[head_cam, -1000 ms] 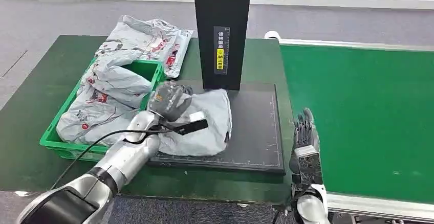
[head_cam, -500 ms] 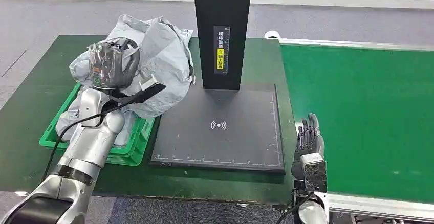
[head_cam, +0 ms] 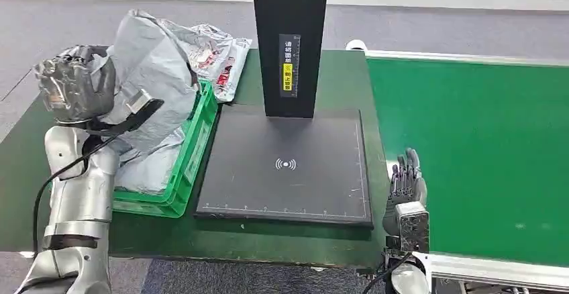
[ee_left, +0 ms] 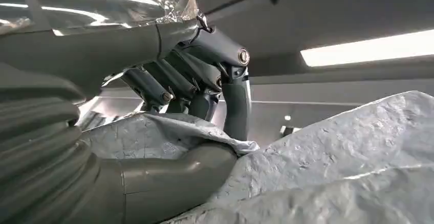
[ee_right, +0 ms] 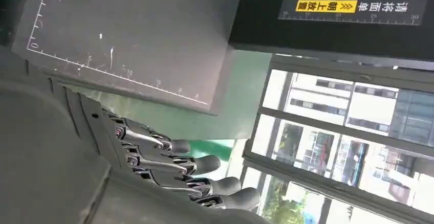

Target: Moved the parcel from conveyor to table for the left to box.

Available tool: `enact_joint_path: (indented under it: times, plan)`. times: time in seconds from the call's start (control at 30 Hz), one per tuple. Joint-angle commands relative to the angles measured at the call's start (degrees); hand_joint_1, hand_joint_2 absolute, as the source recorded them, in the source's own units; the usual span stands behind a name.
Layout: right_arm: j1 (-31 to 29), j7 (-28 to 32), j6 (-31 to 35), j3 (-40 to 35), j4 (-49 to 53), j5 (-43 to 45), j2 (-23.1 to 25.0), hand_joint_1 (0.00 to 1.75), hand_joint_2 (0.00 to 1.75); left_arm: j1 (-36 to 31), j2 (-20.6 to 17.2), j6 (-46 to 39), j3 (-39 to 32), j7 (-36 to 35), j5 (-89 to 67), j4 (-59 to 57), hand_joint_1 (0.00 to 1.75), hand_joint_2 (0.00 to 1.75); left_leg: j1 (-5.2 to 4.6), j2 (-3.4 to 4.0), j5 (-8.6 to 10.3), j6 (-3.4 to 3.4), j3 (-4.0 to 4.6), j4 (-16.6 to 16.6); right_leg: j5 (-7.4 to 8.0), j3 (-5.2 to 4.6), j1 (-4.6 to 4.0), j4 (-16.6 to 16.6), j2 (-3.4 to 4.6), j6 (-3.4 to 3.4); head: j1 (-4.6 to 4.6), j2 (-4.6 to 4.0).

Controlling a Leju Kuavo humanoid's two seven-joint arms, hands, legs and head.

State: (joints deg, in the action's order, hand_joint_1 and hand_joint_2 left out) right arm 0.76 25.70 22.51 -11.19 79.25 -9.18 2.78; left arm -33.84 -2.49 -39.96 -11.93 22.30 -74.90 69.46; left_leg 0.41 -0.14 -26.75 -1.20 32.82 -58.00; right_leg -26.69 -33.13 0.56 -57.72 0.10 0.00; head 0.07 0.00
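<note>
— Where is the parcel?

— Lifted off the table, gripped by the left hand. The grey bag bulges up just beside that hand and hangs over the green crate. In the left wrist view the thumb and dark fingers pinch a crumpled fold of it.

— How much of the hand can you make out?

— Little in the head view: it is wrapped in shiny film, and the fingers curl out of sight behind it. The bag's lower edge also blends with the other grey parcels lying in the crate beneath it, so I cannot tell whether they touch.

— And the right hand?

— Well away, low at the seam between the table and the green conveyor, holding nothing, fingers straight and slightly apart. The right wrist view shows them over the table edge, near the black scan pad.

— Anything cut off?

— The black post standing on the pad runs out of the frame's top, and its yellow label is too small to read.
</note>
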Motion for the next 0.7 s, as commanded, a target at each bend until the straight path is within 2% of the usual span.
enact_joint_path:
  times: [0.03, 0.13, 0.2, 0.27, 0.3, 0.37, 0.4, 0.43, 0.47, 0.7]
  plan:
    - [-1.62, -1.13, 0.09, 2.07, -2.36, -1.32, 1.95, 0.00, 0.00, -4.73, -3.82, -0.04, 1.60, -18.44, -10.15, -20.03, 1.75, 1.75, -0.02, 0.07, 0.07, 0.03, -0.10, 0.14, 0.08, 0.07, 0.03, 0.10, 0.04, 0.00, 0.00, 0.00]
    - [-1.62, -1.13, 0.09, 2.07, -2.36, -1.32, 1.95, 0.00, 0.00, -4.73, -3.82, -0.04, 1.60, -18.44, -10.15, -20.03, 1.75, 1.75, 0.01, -0.08, 0.08, 0.01, -0.05, 0.07, 0.04, 0.03, 0.04, 0.04, -0.10, -0.01, -0.02, 0.00]
    - [-2.24, -1.34, -0.28, 1.85, -2.64, -1.38, 1.27, 0.00, 0.00, -7.38, -5.61, 0.90, 6.66, -22.81, -11.14, -28.76, 1.75, 1.75, 0.06, -0.07, 0.13, 0.01, 0.01, 0.07, 0.12, -0.01, -0.01, 0.10, -0.10, -0.06, -0.02, 0.00]
    - [-3.20, -1.70, -0.90, 1.51, -3.27, -1.28, 0.65, 0.00, 0.00, -8.49, -7.18, 5.52, 10.47, -25.42, -12.29, -34.30, 1.75, 1.75, 0.04, -0.16, 0.13, -0.02, 0.00, 0.05, 0.08, 0.03, -0.01, 0.06, -0.19, -0.05, 0.00, 0.00]
    - [-3.67, -1.99, -1.36, 1.45, -3.58, -1.19, 0.35, 0.00, 0.00, -9.30, -7.39, 8.32, 12.65, -23.15, -11.96, -37.50, 0.00, 1.75, 0.00, -0.14, 0.12, -0.02, -0.02, 0.04, 0.06, 0.01, 0.04, 0.02, -0.15, -0.04, -0.02, 0.00]
    - [-3.65, -2.17, -1.79, 1.73, -3.60, -1.07, -0.03, 0.00, 0.00, -10.54, -5.35, 13.79, 9.65, -15.63, -2.09, -41.23, 0.00, 1.75, 0.01, -0.09, 0.12, -0.02, -0.05, 0.06, 0.09, 0.05, 0.04, 0.05, -0.10, -0.04, 0.00, 0.00]
    - [-3.87, -2.32, -2.79, 1.68, -3.80, -0.88, -0.32, 0.00, 0.00, -10.79, -5.48, 17.74, 10.32, -11.52, 1.43, -43.09, 0.00, 1.75, 0.02, -0.10, 0.18, 0.00, -0.07, 0.12, 0.15, 0.07, 0.03, 0.12, -0.12, -0.05, -0.02, 0.00]
    - [-4.04, -2.37, -3.35, 1.64, -3.96, -0.88, -0.30, 0.00, 0.00, -10.70, -5.80, 19.51, 11.46, -10.31, 1.89, -43.96, 0.00, 1.75, 0.01, -0.07, 0.12, -0.01, -0.07, 0.07, 0.12, 0.05, 0.03, 0.08, -0.08, -0.07, -0.02, 0.00]
    - [-4.42, -2.41, -3.96, 1.51, -4.33, -1.14, -0.24, 0.00, 0.00, -10.57, -6.41, 21.58, 12.94, -9.39, 2.26, -44.98, 0.00, 1.75, 0.01, -0.10, 0.18, 0.00, -0.06, 0.14, 0.19, 0.05, 0.03, 0.15, -0.12, -0.10, 0.00, 0.00]
    - [-4.69, -2.43, -4.11, 1.40, -4.58, -1.25, 0.04, 0.00, 0.00, -10.33, -6.81, 21.46, 13.60, -9.05, 2.44, -45.43, 0.00, 1.75, 0.02, 0.06, 0.11, -0.02, -0.08, 0.10, 0.18, 0.02, 0.01, 0.10, 0.05, -0.10, 0.00, 0.00]
